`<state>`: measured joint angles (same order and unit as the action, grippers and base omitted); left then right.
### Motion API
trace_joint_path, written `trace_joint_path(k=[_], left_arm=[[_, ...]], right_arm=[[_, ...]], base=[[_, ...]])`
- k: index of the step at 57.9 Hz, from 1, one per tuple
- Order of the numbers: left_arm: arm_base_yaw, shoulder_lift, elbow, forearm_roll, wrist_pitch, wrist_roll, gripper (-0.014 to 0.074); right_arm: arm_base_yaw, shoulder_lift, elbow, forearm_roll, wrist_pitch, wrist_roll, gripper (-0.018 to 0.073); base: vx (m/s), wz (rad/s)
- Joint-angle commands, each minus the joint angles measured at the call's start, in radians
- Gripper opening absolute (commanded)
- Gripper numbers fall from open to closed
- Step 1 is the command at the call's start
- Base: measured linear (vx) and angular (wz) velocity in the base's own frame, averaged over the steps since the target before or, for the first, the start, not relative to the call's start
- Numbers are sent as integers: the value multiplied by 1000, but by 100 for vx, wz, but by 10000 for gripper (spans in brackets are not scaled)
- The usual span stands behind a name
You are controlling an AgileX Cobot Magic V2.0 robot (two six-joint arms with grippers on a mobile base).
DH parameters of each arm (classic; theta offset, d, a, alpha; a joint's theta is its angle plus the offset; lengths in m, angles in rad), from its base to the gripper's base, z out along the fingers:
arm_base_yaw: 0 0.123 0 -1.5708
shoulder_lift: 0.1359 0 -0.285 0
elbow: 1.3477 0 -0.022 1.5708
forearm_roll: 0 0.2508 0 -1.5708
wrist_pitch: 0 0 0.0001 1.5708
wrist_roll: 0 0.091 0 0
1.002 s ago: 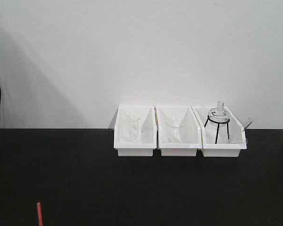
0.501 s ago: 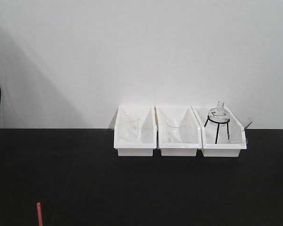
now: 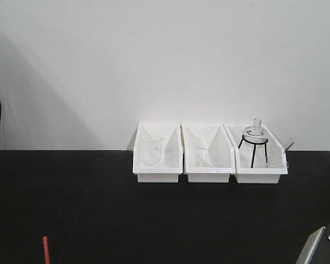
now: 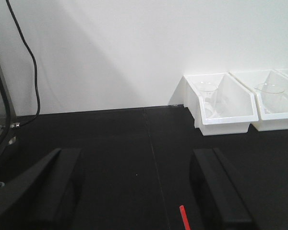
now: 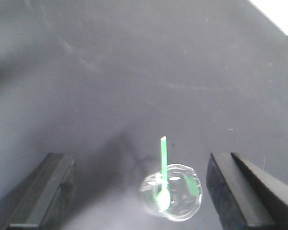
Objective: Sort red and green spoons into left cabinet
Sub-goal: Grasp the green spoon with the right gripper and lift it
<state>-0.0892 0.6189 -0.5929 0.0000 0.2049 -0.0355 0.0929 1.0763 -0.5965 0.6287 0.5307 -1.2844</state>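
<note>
Green spoon (image 5: 162,167) standing in small clear glass (image 5: 177,203) under right end effector (image 5: 139,160), spread wide | red spoon (image 4: 183,216) upright before left end effector (image 4: 134,155), also spread, empty | risk: glass tips if rim clipped

We now see a grey and black piece of the right arm (image 3: 320,247) in the bottom right corner of the front view. It leans in from the lower edge over the black tabletop (image 3: 170,220). In both earlier pictures that corner shows only tabletop.
</note>
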Motion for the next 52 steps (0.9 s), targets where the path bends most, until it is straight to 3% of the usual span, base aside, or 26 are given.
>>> trace_joint_path(k=[1,22,39,46,52], left_arm=[[-1,4,-38,0,-75,-13,579],[-1,4,-38,0,-70,-13,579],[-1,4,-38,0,-66,-13,579],[-1,4,-38,0,-65,-13,579],[-1,4,-38,0,-65,-13,579]], right_arm=[[-5,28,-28,42,-98,-27,594],[-5,198,-28,112,-223,-58,593],[-5,299,-28,341,-234,-288,577],[-5,317,-28,424,-234,-365,503],[-5,318,-28,446,-240,-382,368]], base=[[0,0],[0,0],[0,0],[0,0],[0,0]])
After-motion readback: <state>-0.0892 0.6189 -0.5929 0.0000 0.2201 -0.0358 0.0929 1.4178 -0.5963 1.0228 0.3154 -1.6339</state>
